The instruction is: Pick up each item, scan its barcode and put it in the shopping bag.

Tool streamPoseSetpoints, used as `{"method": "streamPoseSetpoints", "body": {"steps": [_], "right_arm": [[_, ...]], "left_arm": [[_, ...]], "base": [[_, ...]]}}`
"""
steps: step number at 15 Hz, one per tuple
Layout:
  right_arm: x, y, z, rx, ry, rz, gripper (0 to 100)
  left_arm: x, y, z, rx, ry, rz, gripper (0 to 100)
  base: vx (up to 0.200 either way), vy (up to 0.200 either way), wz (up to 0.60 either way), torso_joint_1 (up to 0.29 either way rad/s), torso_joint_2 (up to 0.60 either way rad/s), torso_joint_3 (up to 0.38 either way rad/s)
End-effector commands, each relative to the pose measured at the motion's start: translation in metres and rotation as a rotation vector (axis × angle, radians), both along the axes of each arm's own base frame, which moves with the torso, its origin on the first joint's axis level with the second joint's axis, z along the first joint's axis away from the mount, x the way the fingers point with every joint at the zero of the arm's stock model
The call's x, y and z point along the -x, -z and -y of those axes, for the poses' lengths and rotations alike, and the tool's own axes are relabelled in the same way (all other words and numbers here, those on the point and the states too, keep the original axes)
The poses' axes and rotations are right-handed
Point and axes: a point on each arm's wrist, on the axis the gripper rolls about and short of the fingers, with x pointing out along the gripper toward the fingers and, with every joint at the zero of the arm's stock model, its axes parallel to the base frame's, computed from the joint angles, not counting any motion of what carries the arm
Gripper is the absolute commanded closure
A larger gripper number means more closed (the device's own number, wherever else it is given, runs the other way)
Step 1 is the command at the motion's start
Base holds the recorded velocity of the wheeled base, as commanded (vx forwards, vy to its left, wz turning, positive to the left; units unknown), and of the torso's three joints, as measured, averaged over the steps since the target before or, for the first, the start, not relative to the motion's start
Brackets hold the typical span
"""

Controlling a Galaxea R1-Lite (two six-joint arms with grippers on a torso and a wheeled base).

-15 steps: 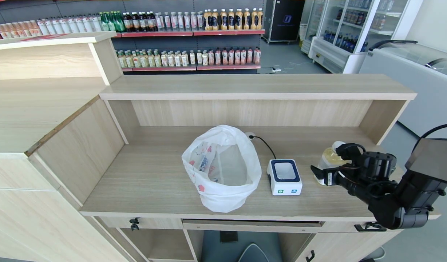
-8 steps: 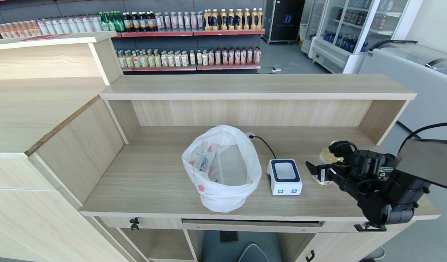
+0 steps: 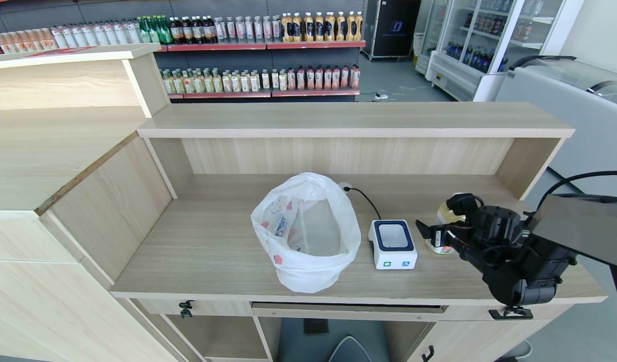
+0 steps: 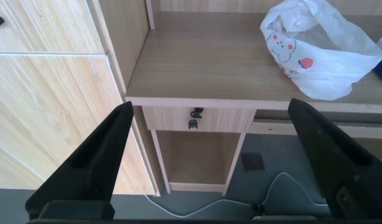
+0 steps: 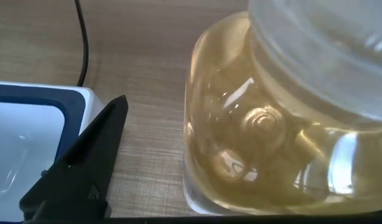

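The jar [image 3: 443, 215] stands upright on the counter [image 3: 213, 246], just to the right of the scanner [image 3: 392, 244]. It is see-through and has yellow liquid inside. Its long way goes up and down, and its bottom looks flat on the wood.

The right claw [image 3: 435, 213] is at the jar, coming in from the side and lying low over the counter. Its two fingers are spread, one in front of the jar and one behind it, so the jar sits in the gap. In the right wrist view the jar [image 5: 253, 137] is very close, and the near finger [image 5: 85, 174] has a strip of bare wood between it and the glass. So this claw is not squeezing yet. The far finger is hidden behind the jar, so it may or may not be touching.

The next move probably needs the fingers to close across the jar's round sides, then a lift to the left, because the scanner is right there. The shopping bag [image 3: 306, 234] is on the other side of the scanner, with its mouth wide.

The left claw [image 4: 209, 106] hangs low in front of the counter, spread wide and holding nothing. It is well apart from the jar, so the right arm is the nearer one.
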Motion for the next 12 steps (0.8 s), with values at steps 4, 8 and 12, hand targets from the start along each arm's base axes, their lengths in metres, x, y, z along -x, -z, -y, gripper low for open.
{"method": "streamPoseSetpoints", "body": {"steps": [4, 8, 12], "right_arm": [[-0.0053, 0.0065, -0.0008, 0.001, -0.006, -0.001, 0], [-0.0057, 0.0026, -0.0065, -0.046, -0.013, 0.033, 0], [-0.0049, 0.0002, -0.0070, -0.087, -0.006, 0.055, 100]], "left_arm": [[0.0000, 0.0000, 0.0000, 0.000, 0.000, 0.000, 0], [0.0000, -0.0001, 0.0000, 0.000, 0.000, 0.002, 0], [0.0000, 0.0000, 0.0000, 0.000, 0.000, 0.000, 0]], "base": [[0.000, 0.000, 0.00, 0.000, 0.00, 0.000], [0.000, 0.000, 0.00, 0.000, 0.00, 0.000], [0.000, 0.000, 0.00, 0.000, 0.00, 0.000]]}}
